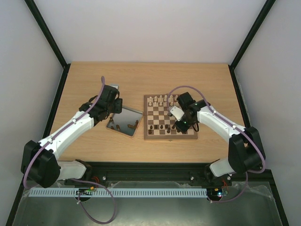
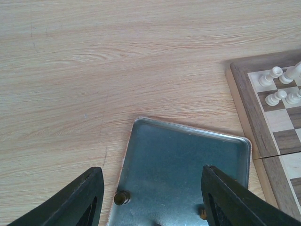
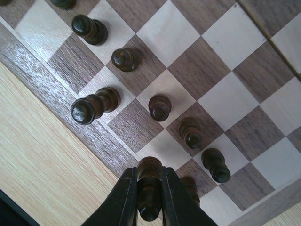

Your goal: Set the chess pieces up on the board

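My right gripper (image 3: 149, 181) is shut on a dark chess piece (image 3: 149, 190). It holds the piece just above a pale square in the board's (image 3: 197, 66) near row, close to the brown border. Several dark chess pieces (image 3: 160, 106) stand on nearby squares, and a tall one (image 3: 87, 109) stands by the edge. My left gripper (image 2: 153, 183) hangs open over the metal tray (image 2: 188, 155) with nothing between its fingers. A dark piece (image 2: 122, 198) lies in the tray by the left finger, and another (image 2: 202, 214) shows partly beside the right finger. The top view shows the board (image 1: 146, 117) right of the tray (image 1: 127, 111).
Cream pieces (image 1: 162, 100) line the board's far rows, and a few (image 2: 270, 77) show in the left wrist view. Bare wooden table (image 1: 94, 80) surrounds the tray and board. Black frame posts rise at the table's back corners.
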You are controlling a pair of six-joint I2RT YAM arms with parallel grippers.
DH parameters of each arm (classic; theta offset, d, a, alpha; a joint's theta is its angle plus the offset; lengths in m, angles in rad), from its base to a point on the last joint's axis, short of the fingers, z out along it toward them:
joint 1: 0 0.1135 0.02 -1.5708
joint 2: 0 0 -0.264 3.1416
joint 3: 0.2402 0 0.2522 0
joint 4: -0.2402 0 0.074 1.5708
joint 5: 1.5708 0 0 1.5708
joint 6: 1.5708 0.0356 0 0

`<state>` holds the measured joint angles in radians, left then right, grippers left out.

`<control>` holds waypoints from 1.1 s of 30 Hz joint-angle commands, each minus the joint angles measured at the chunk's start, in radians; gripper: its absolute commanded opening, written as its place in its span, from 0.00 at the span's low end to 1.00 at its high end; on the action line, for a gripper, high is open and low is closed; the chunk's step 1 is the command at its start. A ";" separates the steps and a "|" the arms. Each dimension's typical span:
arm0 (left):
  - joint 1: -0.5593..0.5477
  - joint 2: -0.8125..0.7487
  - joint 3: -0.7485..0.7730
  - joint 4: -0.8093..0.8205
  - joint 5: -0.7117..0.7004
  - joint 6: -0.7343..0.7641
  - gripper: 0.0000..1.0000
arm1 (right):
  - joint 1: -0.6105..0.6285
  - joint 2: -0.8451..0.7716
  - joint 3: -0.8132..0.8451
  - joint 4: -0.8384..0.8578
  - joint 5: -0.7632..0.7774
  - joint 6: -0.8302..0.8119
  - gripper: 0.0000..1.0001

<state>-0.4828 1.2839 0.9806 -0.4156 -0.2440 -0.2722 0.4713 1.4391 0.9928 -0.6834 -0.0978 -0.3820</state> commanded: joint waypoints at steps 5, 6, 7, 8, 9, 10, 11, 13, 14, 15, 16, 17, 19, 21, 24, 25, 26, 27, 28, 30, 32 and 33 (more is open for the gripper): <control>0.006 0.018 -0.011 0.001 -0.005 0.009 0.58 | 0.001 0.046 -0.042 0.027 0.005 -0.017 0.07; 0.006 0.020 -0.012 0.001 -0.005 0.010 0.58 | 0.001 0.049 -0.043 0.030 0.004 -0.017 0.07; 0.006 0.021 -0.012 0.000 -0.005 0.010 0.58 | 0.001 0.052 -0.045 0.033 0.003 -0.017 0.07; 0.006 0.022 -0.010 0.000 -0.005 0.010 0.58 | 0.001 0.056 -0.047 0.036 0.003 -0.017 0.07; 0.006 0.024 -0.010 0.000 -0.004 0.010 0.58 | 0.001 0.059 -0.049 0.041 0.004 -0.017 0.07; 0.006 0.024 -0.010 0.000 -0.004 0.010 0.58 | 0.002 0.061 -0.052 0.045 0.003 -0.018 0.07; 0.006 0.025 -0.010 0.000 -0.003 0.010 0.58 | 0.002 0.064 -0.053 0.050 0.003 -0.017 0.07; 0.006 0.026 -0.010 -0.001 -0.003 0.009 0.58 | 0.001 0.070 -0.055 0.056 0.003 -0.017 0.07; 0.006 0.026 -0.010 -0.001 -0.003 0.010 0.58 | 0.001 0.072 -0.056 0.059 0.003 -0.017 0.07; 0.006 0.027 -0.012 -0.001 -0.003 0.010 0.58 | 0.001 0.075 -0.056 0.060 0.003 -0.017 0.08; 0.006 0.028 -0.010 -0.002 -0.002 0.010 0.58 | 0.001 0.078 -0.058 0.061 0.005 -0.017 0.09; 0.006 0.029 -0.010 -0.002 -0.003 0.010 0.58 | 0.001 0.081 -0.058 0.063 0.005 -0.018 0.11; 0.006 0.030 -0.010 -0.002 -0.002 0.010 0.58 | 0.001 0.083 -0.059 0.063 0.007 -0.017 0.15; 0.006 0.031 -0.010 -0.002 -0.001 0.010 0.58 | 0.001 0.079 -0.055 0.056 0.009 -0.017 0.20; 0.006 0.031 -0.010 -0.002 -0.001 0.011 0.58 | 0.001 0.064 -0.045 0.038 0.005 -0.019 0.25; 0.006 0.032 -0.010 -0.002 -0.001 0.010 0.58 | 0.001 0.057 -0.036 0.030 0.002 -0.020 0.27; 0.005 0.032 -0.010 -0.002 -0.001 0.011 0.58 | 0.001 0.051 -0.028 0.020 -0.001 -0.021 0.28; 0.006 0.032 -0.011 -0.002 -0.001 0.011 0.58 | 0.001 0.044 -0.018 0.009 -0.006 -0.023 0.30; 0.006 0.034 -0.010 -0.002 -0.001 0.011 0.58 | 0.001 0.037 -0.007 -0.003 -0.011 -0.023 0.30; 0.006 0.036 -0.012 -0.002 -0.001 0.010 0.58 | 0.002 0.024 0.019 -0.029 -0.025 -0.022 0.32; 0.006 0.043 -0.012 -0.003 -0.007 0.003 0.58 | 0.001 0.011 0.047 -0.051 -0.045 -0.021 0.33; 0.006 0.046 -0.012 -0.004 -0.009 -0.003 0.58 | 0.001 0.004 0.063 -0.060 -0.055 -0.020 0.33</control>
<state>-0.4828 1.3132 0.9806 -0.4164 -0.2436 -0.2718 0.4713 1.4914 0.9829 -0.6472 -0.1081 -0.3985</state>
